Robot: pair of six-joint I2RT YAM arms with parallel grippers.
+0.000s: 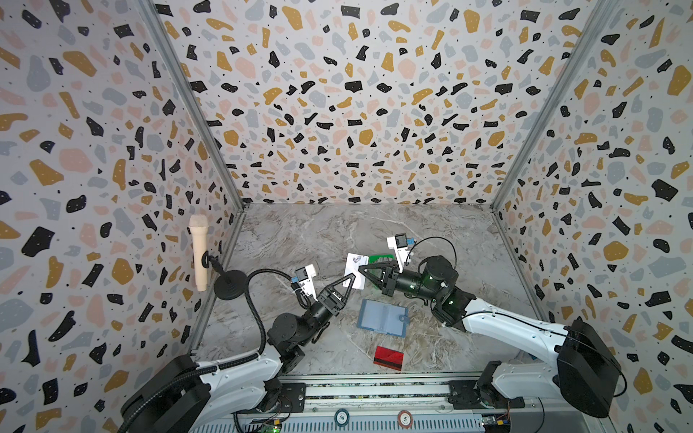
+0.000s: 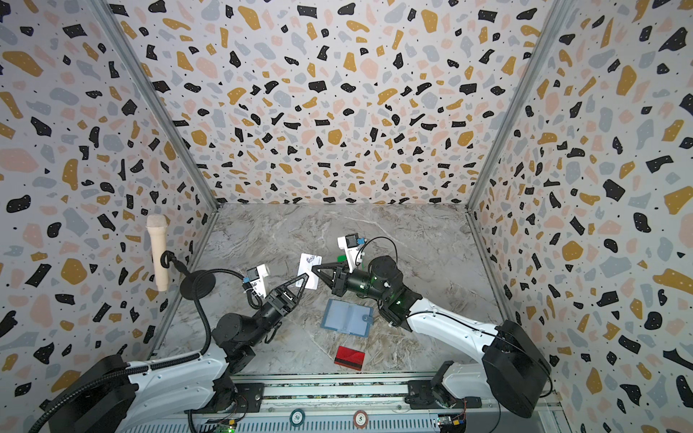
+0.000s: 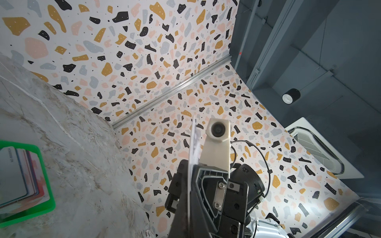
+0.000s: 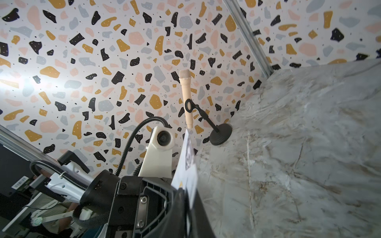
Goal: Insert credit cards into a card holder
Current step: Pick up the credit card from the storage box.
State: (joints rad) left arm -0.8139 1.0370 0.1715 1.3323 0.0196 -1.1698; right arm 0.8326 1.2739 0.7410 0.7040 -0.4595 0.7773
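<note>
We pinch card (image 1: 355,264) in left gripper (image 1: 349,278) and right gripper (image 1: 360,268), long axis seemingly upright; open holder (image 1: 382,318) below, toward us

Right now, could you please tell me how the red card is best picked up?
Probably from above, jaws straddling the two long edges of the red card: it lies flat on the table, thin, nothing raised, clear of the card holder.

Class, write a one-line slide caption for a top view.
Left gripper and right gripper both clamp one white card in mid-air; the card holder lies open nearby.
</note>
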